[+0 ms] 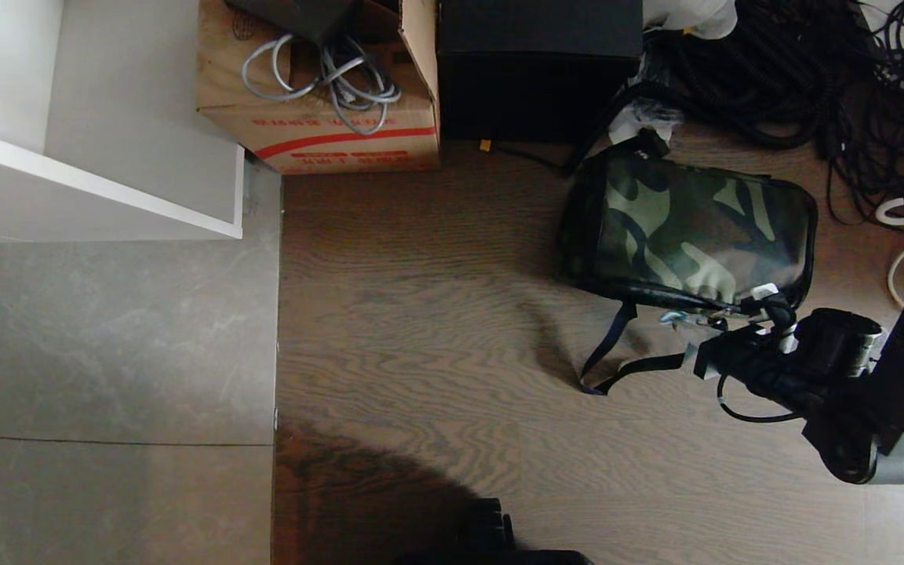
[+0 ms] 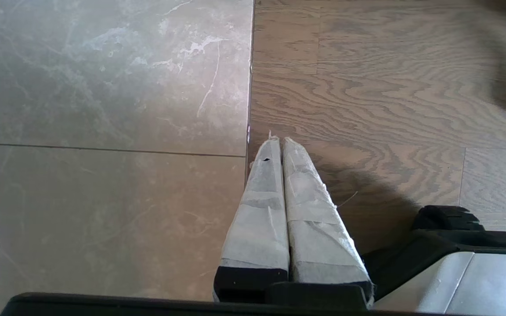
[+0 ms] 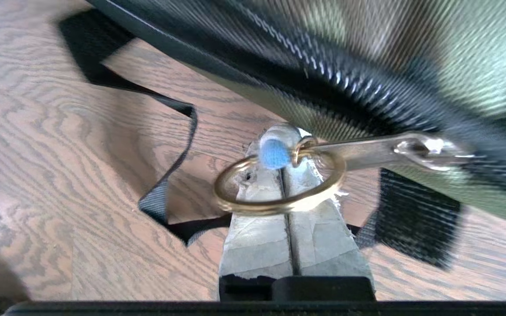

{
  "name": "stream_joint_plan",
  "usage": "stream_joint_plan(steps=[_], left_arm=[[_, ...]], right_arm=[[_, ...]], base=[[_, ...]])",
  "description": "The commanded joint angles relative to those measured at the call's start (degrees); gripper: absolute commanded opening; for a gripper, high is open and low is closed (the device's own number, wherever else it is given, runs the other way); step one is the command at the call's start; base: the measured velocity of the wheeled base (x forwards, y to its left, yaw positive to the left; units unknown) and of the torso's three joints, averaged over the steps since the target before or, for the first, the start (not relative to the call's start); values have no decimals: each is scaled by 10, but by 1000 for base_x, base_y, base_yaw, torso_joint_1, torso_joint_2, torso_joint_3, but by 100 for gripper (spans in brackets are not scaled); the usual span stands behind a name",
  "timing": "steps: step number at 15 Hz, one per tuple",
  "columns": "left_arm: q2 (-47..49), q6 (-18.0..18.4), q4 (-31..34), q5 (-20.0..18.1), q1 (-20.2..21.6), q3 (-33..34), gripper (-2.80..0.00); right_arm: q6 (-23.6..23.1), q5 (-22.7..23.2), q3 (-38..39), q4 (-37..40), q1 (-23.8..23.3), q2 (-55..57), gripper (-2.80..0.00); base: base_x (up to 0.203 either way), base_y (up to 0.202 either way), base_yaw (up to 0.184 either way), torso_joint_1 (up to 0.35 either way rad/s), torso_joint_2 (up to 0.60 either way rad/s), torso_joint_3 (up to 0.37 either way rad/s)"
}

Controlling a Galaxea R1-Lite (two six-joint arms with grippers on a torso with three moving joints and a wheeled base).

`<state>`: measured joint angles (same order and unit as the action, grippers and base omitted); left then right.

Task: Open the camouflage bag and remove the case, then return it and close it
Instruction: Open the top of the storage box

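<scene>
Brass ring [image 3: 279,186] — ribbed black zipper [image 3: 345,83]

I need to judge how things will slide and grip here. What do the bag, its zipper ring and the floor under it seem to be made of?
Bag: woven fabric, probably nylon or canvas, matte camouflage print; the weave shows close up.
Ring: metal, shiny brass-gold, looped over the shut right gripper and linked to a silvery pull tab.
Floor: wood or wood-look planks, brown grain, low sheen; which one, I cannot tell.
</scene>
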<state>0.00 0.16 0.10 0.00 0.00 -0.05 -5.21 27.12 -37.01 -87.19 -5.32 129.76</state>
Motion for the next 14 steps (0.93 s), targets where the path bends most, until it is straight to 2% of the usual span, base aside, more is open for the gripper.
stream_joint_plan(steps=[1,2,4,8,14], left_arm=[[0,0,0,0,0,0,-280],[0,0,0,0,0,0,-280],[0,0,0,0,0,0,-280],[0,0,0,0,0,0,-280],[0,0,0,0,0,0,-280]], right_arm=[[-1,2,14,-5,-1,-28,-280],[0,2,15,-5,0,-42,0],[-4,2,33,6,0,-60,0],[-6,4,50,114,-3,-104,0],[-7,-2,44,50,-7,-72,0]], base=[[0,0,0,0,0,0],[0,0,0,0,0,0],[0,0,0,0,0,0],[0,0,0,0,0,0],[0,0,0,0,0,0]])
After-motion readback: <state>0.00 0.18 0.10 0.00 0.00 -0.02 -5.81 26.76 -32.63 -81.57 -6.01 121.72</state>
